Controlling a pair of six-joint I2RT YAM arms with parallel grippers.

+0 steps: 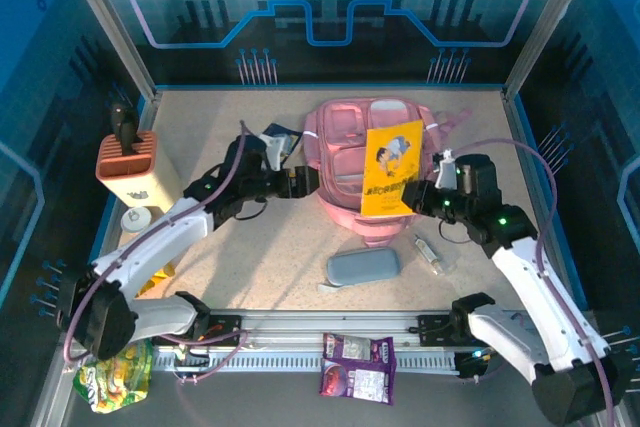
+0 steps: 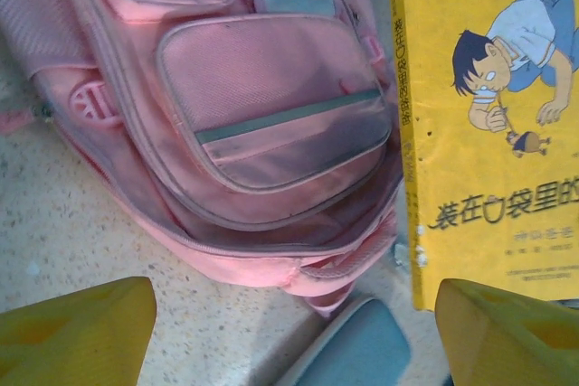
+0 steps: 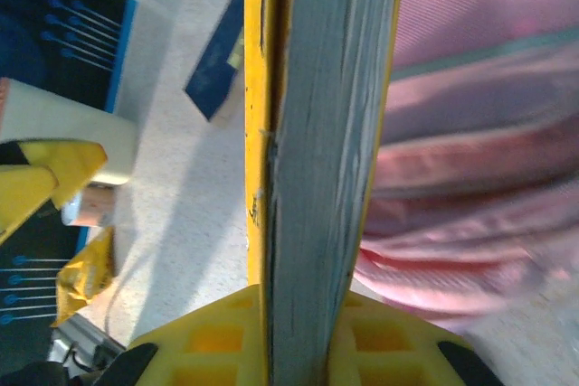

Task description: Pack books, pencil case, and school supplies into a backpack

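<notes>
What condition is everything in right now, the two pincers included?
backpack: lying flat on the table.
yellow book: clamped in the right pincer, held over the backpack.
right pincer: shut on the yellow book.
left pincer: open, empty, beside the backpack.
pencil case: lying on the table, not packed.
navy book: on the table, not packed.
small tube: on the table, not packed.

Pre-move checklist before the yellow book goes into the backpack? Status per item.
1. Right jaws shut on yellow book: ok.
2. Left jaws open and empty beside backpack: ok.
3. Yellow book held over backpack: ok.
4. Backpack opening spread wide enough: cannot tell.
5. Pencil case packed: not ok, lying on table.
6. Navy book packed: not ok, on table beside backpack.
</notes>
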